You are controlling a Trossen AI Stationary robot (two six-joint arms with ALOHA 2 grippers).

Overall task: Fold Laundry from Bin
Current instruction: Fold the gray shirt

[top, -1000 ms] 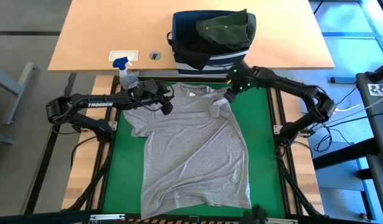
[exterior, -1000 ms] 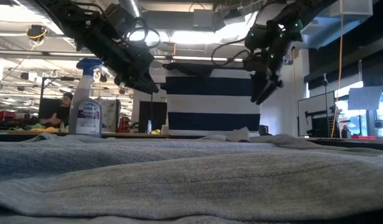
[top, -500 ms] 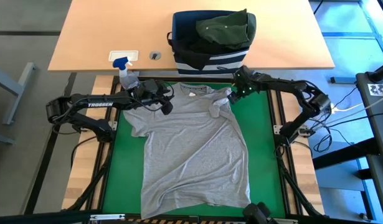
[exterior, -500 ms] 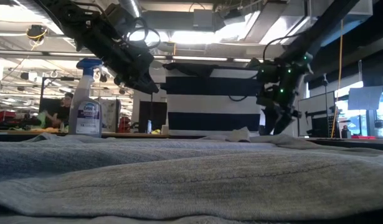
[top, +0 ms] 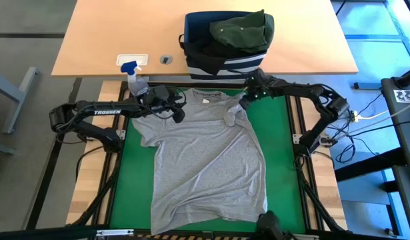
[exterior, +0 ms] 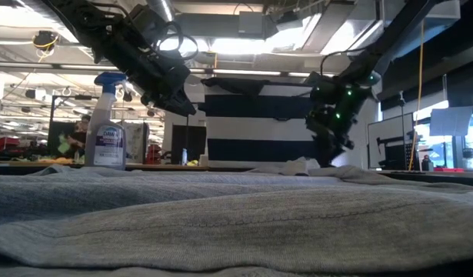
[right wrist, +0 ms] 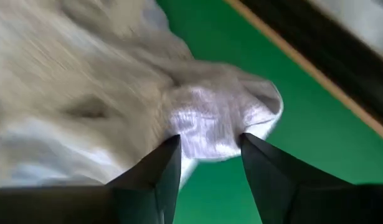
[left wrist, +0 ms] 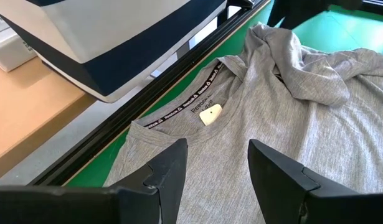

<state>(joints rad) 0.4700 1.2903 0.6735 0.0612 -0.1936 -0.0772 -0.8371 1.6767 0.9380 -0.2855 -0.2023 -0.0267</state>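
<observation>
A: What's on the green mat point(top: 279, 143)?
B: Light grey shirt point(top: 208, 160) lying flat — collar at the far edge.
A: Wooden table point(top: 111, 40) behind?
B: Striped bin point(top: 221, 63), spray bottle point(top: 135, 77) at near edge.

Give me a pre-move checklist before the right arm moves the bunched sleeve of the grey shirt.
1. Right gripper lined up on the bunched sleeve: ok, cloth sits between its jaws.
2. Right jaws apart enough to take cloth: ok, a gap shows between them.
3. Sleeve already gripped: ok, cloth is between the jaws.
4. Left gripper out of the way: ok, it hovers open over the grey shirt near the collar, holding nothing.
5. Shirt flat on the green mat: not ok, the right sleeve is crumpled.
6. Bin off the mat: ok, with dark green garment inside.
</observation>
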